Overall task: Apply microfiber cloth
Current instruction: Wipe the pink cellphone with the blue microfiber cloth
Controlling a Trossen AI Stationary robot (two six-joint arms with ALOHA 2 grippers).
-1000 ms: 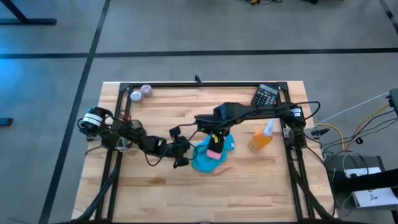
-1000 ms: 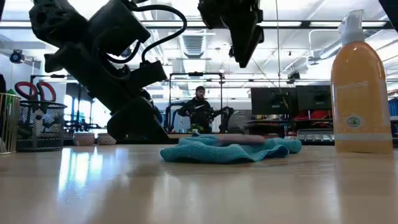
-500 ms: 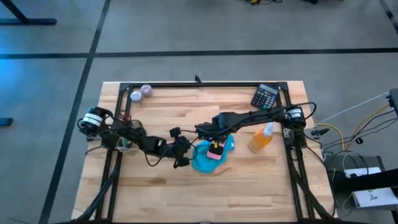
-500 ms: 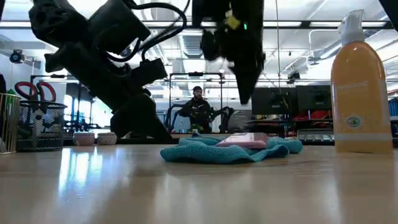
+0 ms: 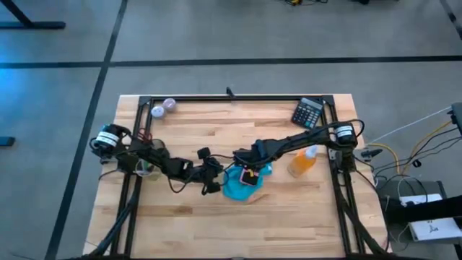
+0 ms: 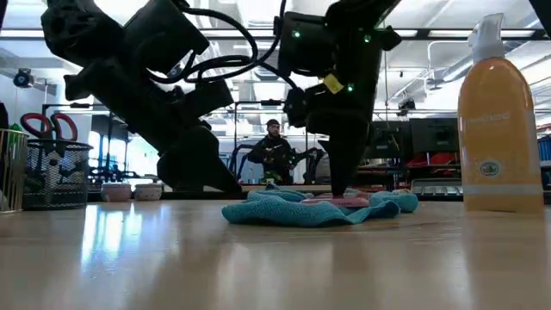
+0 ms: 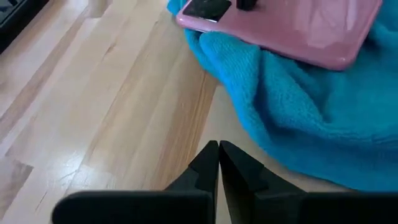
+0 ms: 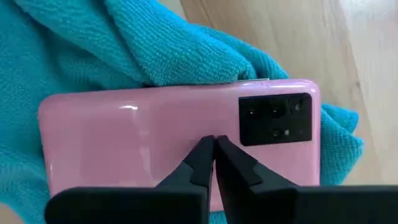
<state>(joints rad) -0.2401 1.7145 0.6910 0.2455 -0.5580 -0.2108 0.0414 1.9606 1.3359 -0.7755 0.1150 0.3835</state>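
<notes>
High view shows the microfiber cloth [image 5: 237, 184], a teal-blue rag, bunched near the middle of the wooden table [image 5: 188, 224], with a pink phone [image 5: 247, 178] lying on top of it, back and camera block facing up. The right gripper [image 5: 246, 169] reaches in from the right side and sits directly over the phone; in the right wrist view its fingers are pressed together to a narrow point resting on or just above the pink back [image 8: 155, 137]. The left gripper [image 5: 214, 178] lies low just to the left of the cloth, also pinched closed and holding nothing, its tips on bare wood near the cloth's edge [image 7: 311, 143]. An orange spray bottle [image 5: 303, 161] stands to the right, well apart from the work, and a calculator [image 5: 309, 111] sits at the far right corner.

The step appears to be steadying or pressing the phone against the cloth. To do it well, pressure from the right gripper should be light and centred on the phone, away from the camera block [image 8: 273, 116], so the phone neither tips nor skids off the folds. The left gripper is well placed to pin or pull the cloth's left edge if it creeps.
</notes>
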